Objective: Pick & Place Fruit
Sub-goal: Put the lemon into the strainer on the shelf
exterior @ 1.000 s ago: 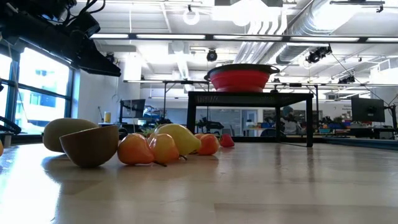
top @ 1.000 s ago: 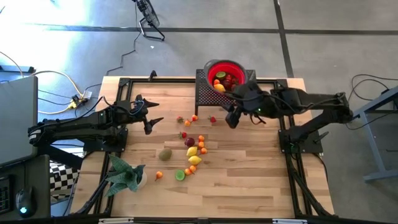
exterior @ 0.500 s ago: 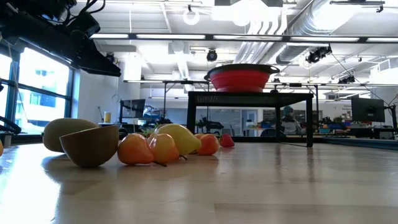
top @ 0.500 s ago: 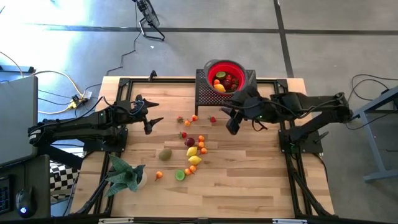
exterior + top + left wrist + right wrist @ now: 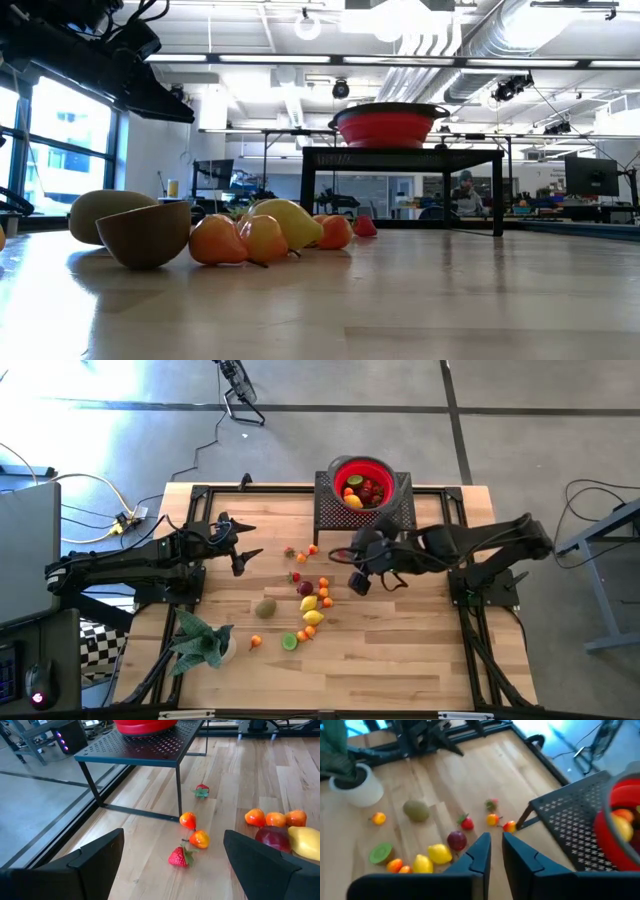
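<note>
Toy fruits lie scattered on the wooden table: lemons (image 5: 311, 610), a dark-red plum (image 5: 305, 588), a kiwi (image 5: 265, 607), a lime (image 5: 289, 641), strawberries (image 5: 295, 576) and tiny oranges (image 5: 325, 592). More fruit sits in the red bowl (image 5: 362, 468) on the black mesh stand (image 5: 330, 510). My right gripper (image 5: 358, 584) hangs above the table just right of the fruit cluster, shut with nothing between its fingers (image 5: 481, 851). My left gripper (image 5: 245, 546) waits open at the table's left, facing a strawberry (image 5: 179, 856) and two oranges (image 5: 194, 830).
A green leafy plant in a white pot (image 5: 200, 640) stands at the near left. Black frame rails (image 5: 190, 500) run along the table's edges. Bare wood lies near the front edge (image 5: 380, 670). People and desks show in the room behind the table (image 5: 465, 190).
My right gripper has swung from beside the mesh stand toward the table's near-left, down toward the fruit cluster, rolling slightly. The fruit and my left arm have stayed in place.
</note>
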You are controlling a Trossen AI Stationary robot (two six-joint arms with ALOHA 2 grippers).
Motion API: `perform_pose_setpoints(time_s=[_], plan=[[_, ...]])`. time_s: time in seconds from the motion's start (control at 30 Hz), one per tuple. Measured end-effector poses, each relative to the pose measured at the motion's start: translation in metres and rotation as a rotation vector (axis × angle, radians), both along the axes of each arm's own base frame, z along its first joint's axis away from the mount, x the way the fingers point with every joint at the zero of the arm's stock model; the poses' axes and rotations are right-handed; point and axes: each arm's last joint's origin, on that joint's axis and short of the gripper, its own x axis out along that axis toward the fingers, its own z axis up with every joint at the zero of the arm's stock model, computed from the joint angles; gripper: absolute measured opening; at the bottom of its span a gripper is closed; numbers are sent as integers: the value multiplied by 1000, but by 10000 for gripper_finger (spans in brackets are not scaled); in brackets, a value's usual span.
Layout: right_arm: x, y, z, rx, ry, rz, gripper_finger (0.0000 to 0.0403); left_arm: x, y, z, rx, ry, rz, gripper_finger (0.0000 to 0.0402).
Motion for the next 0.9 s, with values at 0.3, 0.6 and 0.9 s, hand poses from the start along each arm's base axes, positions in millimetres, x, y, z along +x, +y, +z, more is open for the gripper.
perform_pose_setpoints(time_s=[0.3, 0.6, 0.9], plan=[[15, 6, -16, 51, 56, 60, 8, 0, 0, 0, 0, 0, 0, 337], [30, 9, -33, 41, 104, 58, 3, 0, 0, 0, 0, 0, 0, 337], [39, 11, -40, 45, 96, 65, 3, 0, 0, 0, 0, 0, 0, 337]])
